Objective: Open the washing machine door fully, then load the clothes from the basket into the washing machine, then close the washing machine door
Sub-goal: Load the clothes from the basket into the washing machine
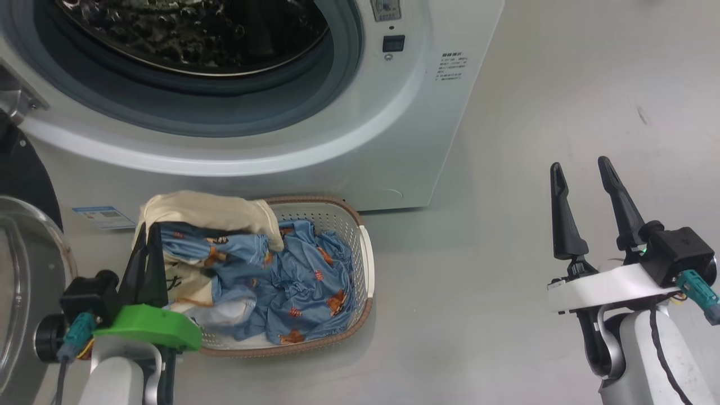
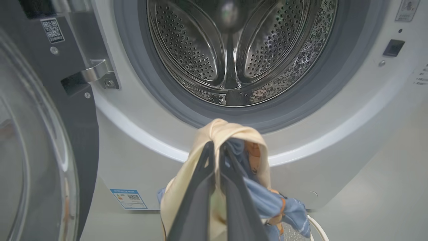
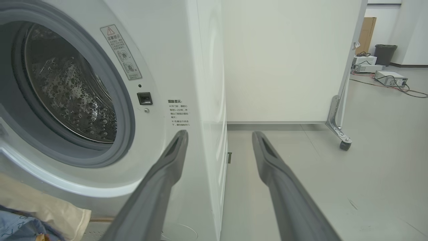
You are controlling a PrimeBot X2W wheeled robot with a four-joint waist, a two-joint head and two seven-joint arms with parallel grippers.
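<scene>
The washing machine (image 1: 394, 140) stands with its round mouth uncovered, and the steel drum (image 2: 230, 50) shows behind the grey gasket. The washing machine door (image 1: 22, 264) is swung out at the far left, glass bowl toward me. In front of the machine, the basket (image 1: 363, 247) sits on the floor holding the clothes (image 1: 292, 275), blue printed fabric with a cream piece. My left gripper (image 1: 147, 230) is at the basket's left end, shut on the clothes (image 2: 217, 129), which drape over its tips (image 2: 218, 144). My right gripper (image 1: 579, 164) hangs open and empty to the right, over the floor.
A blue sticker (image 1: 104, 216) marks the machine's lower front. In the right wrist view, past my right gripper (image 3: 219, 134), a white partition on a caster (image 3: 344, 144) stands beside the machine. Boxes of equipment (image 3: 389, 77) and cables lie on the floor beyond.
</scene>
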